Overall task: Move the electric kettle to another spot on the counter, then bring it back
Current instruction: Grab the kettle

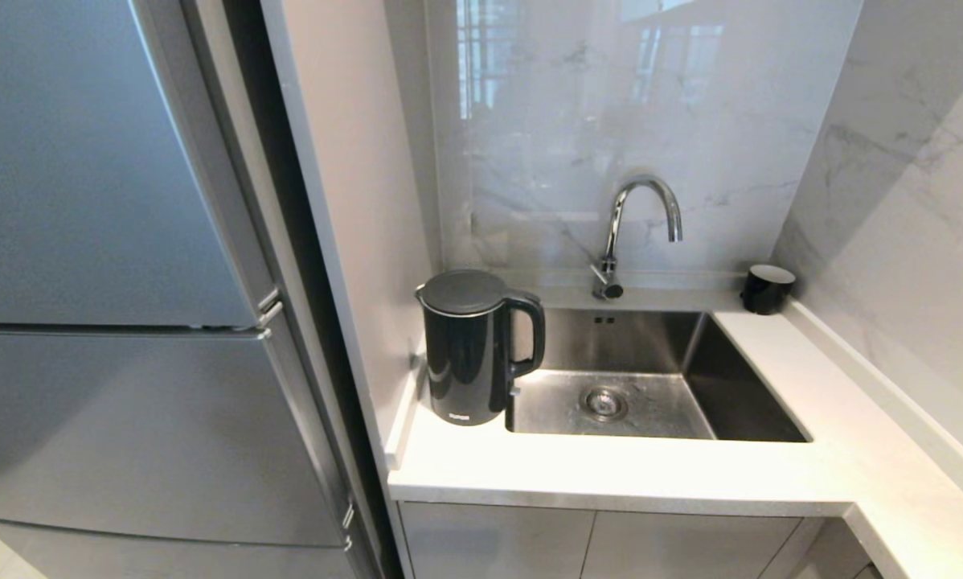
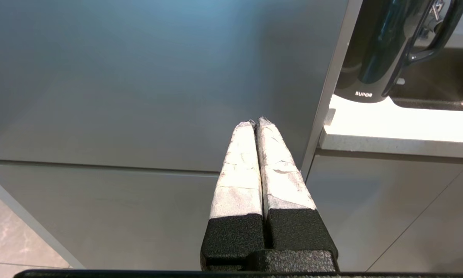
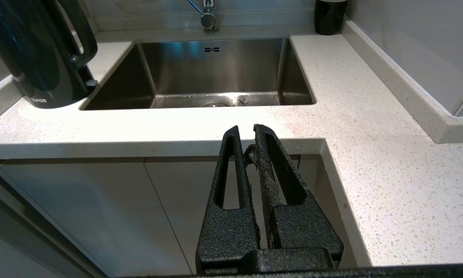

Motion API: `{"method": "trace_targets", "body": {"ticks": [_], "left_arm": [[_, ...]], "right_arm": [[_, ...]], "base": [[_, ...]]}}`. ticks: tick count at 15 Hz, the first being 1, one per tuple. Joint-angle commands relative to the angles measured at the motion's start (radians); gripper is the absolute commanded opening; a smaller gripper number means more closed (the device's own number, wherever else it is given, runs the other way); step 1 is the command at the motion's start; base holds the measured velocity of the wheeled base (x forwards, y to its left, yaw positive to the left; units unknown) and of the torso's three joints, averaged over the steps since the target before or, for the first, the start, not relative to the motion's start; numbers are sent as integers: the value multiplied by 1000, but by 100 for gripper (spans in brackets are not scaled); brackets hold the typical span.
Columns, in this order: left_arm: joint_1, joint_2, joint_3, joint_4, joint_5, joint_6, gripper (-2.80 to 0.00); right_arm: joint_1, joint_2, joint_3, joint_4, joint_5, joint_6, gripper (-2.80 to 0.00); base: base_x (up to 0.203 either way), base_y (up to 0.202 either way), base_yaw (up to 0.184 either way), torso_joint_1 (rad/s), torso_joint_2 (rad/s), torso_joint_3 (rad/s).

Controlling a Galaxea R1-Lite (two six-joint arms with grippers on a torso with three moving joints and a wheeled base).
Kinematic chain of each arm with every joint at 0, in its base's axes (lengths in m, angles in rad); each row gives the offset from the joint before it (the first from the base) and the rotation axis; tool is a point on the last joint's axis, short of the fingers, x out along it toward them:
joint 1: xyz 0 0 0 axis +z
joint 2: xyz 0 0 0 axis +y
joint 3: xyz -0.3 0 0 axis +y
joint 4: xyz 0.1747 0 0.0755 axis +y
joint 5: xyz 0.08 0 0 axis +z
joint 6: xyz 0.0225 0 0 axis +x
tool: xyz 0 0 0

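Standing upright: tall glossy black cylindrical electric kettle point(image 1: 472, 346) with loop handle and flat lid, on the pale off-white speckled stone surface point(image 1: 610, 470), at the left end, just beside the stainless steel sink point(image 1: 650, 378), handle toward the basin. Backed against the pale side panel next to the grey steel refrigerator point(image 1: 112, 322). Behind the sink, a curved chrome tap point(image 1: 638, 229); at the far right corner, a small black cup with white inside point(image 1: 767, 288), well apart from the kettle. Left hand point(image 2: 256, 122), white-wrapped fingers pressed together, holding nothing, low before the refrigerator door. Right hand point(image 3: 246, 131), black fingers almost touching, empty, before the surface's front edge, above the grey cabinet doors point(image 3: 100, 200).
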Motion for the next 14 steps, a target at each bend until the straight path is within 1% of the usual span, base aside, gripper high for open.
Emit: {"method": "trace_targets", "body": {"ticks": [1, 8, 14], "left_arm": [[0, 0, 0, 0, 0, -1, -280], [0, 0, 0, -1, 0, -1, -280], [0, 0, 0, -1, 0, -1, -280]], "right_arm": [[0, 0, 0, 0, 0, 0, -280], [0, 0, 0, 0, 0, 0, -280], [0, 0, 0, 0, 0, 0, -280]], "base": [[0, 0, 0, 138, -330, -190], [0, 0, 0, 143, -326, -183], [0, 0, 0, 102, -212, -118]]}}
